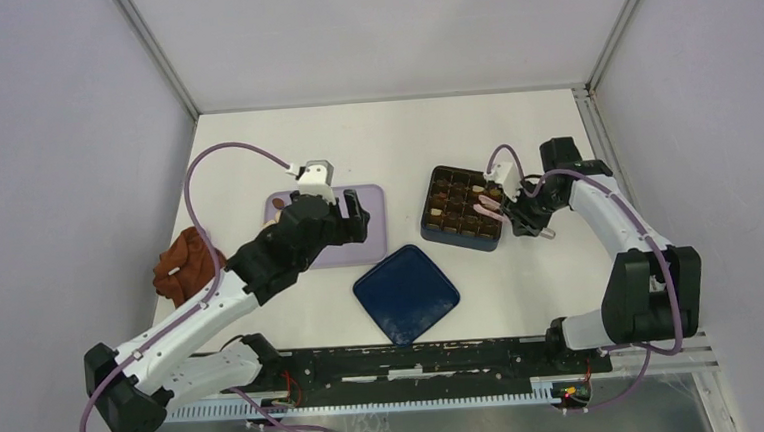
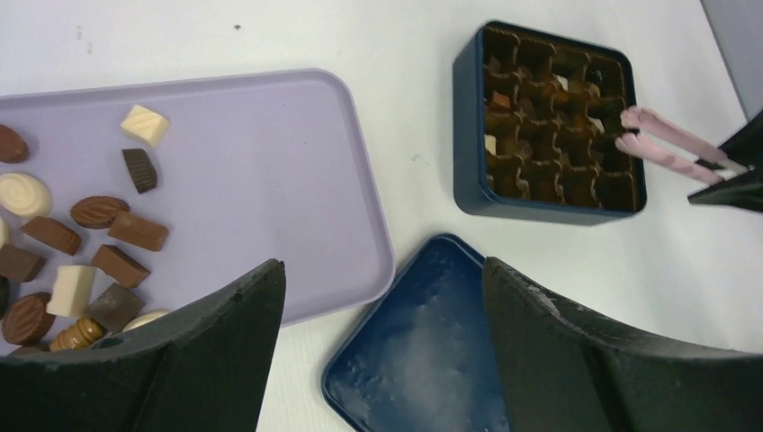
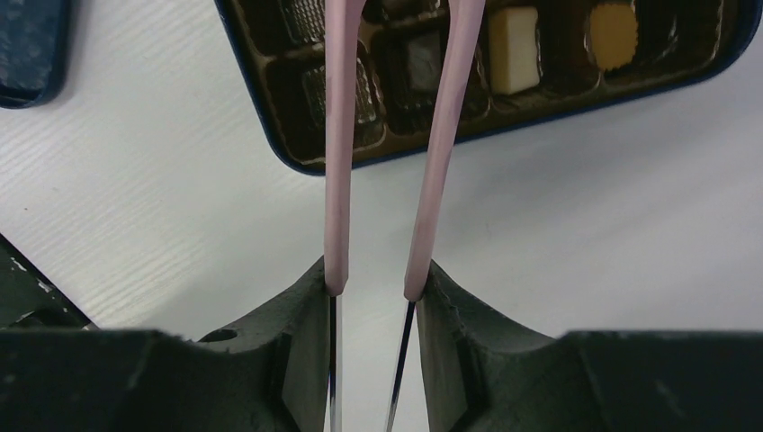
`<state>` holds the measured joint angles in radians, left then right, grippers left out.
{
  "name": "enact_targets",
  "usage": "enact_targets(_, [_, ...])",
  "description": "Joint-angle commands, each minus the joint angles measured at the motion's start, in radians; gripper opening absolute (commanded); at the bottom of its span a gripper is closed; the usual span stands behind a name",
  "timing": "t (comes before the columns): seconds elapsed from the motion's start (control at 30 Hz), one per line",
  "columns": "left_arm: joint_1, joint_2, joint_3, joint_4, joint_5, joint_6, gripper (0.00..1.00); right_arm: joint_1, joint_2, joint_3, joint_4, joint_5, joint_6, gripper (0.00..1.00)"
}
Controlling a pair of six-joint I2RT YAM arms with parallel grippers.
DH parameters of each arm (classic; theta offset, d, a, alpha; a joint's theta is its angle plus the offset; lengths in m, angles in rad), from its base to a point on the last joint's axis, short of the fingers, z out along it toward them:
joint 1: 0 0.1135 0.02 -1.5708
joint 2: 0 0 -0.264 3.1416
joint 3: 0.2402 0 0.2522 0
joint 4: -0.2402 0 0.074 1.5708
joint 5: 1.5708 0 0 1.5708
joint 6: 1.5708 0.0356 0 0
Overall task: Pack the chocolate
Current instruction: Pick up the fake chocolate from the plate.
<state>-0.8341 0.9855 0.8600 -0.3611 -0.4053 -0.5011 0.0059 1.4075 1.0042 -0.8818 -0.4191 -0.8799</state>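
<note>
Most chocolate [image 2: 137, 231] lies loose on the lilac tray [image 2: 270, 180]; a few pieces sit in the box [image 2: 470, 135] (one cream, near its rim). The right gripper [image 3: 373, 292] pinches the tongs [image 3: 340, 135], tips over the box. The left gripper [image 2: 382, 360], spread wide, hovers above the tray.

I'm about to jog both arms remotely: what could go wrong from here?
The pink tongs, tips apart in the right gripper, reach over filled cells of the box; a dip could knock seated pieces. The left gripper hangs open over the tray; descending might clip it.
</note>
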Motion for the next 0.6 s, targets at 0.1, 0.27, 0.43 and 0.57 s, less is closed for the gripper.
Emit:
enact_targets(0.1, [0.311, -0.034, 0.028, 0.034, 0.335, 0.023, 0.86, 0.128, -0.025, 0.117, 0.023, -0.087, 0.075, 0.41])
enact_targets(0.27, [0.373, -0.046, 0.168, -0.094, 0.252, 0.166, 0.86, 0.307, 0.013, 0.175, 0.099, -0.083, 0.187, 0.40])
enact_targets(0.43, [0.374, -0.164, 0.127, -0.074, 0.090, 0.244, 0.92, 0.524, 0.135, 0.328, 0.126, 0.001, 0.253, 0.40])
enact_targets(0.57, [0.374, -0.263, 0.041, -0.047, -0.021, 0.303, 0.95, 0.680, 0.284, 0.493, 0.100, 0.089, 0.257, 0.40])
